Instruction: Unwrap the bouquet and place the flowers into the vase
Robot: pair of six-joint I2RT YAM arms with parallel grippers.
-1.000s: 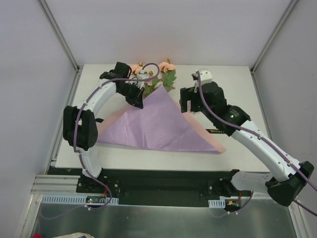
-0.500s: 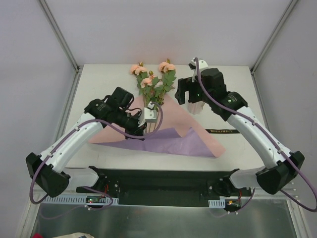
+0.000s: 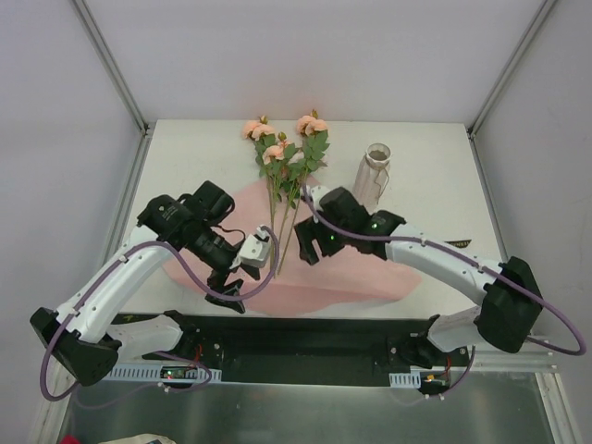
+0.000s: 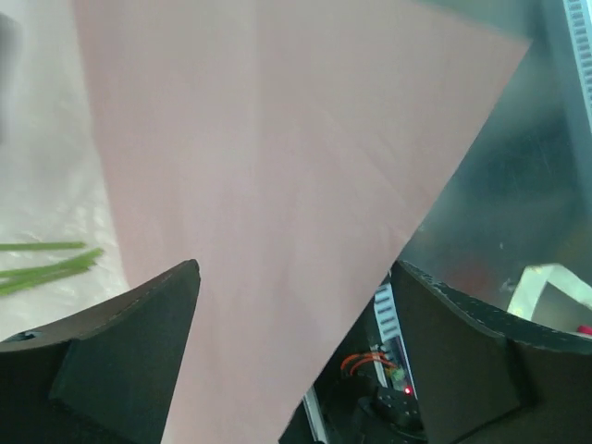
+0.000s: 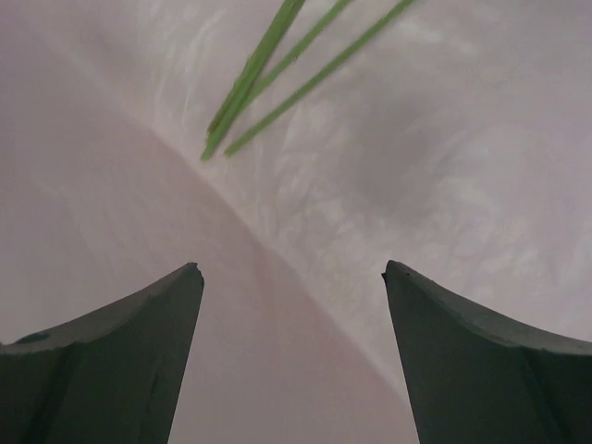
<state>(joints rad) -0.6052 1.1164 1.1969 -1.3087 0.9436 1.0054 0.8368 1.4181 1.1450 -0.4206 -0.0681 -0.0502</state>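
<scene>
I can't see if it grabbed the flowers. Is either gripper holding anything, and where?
Nothing is held. The left gripper and right gripper both stand open over the pink paper; the flowers lie free.

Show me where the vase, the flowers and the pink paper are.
the vase (image 3: 372,180): overhead view, on its ribbed side.
the flowers (image 3: 289,174): overhead view, on the leafy middle of the bunch.
the pink paper (image 3: 356,268): overhead view, on a bare patch right of the stems.
</scene>
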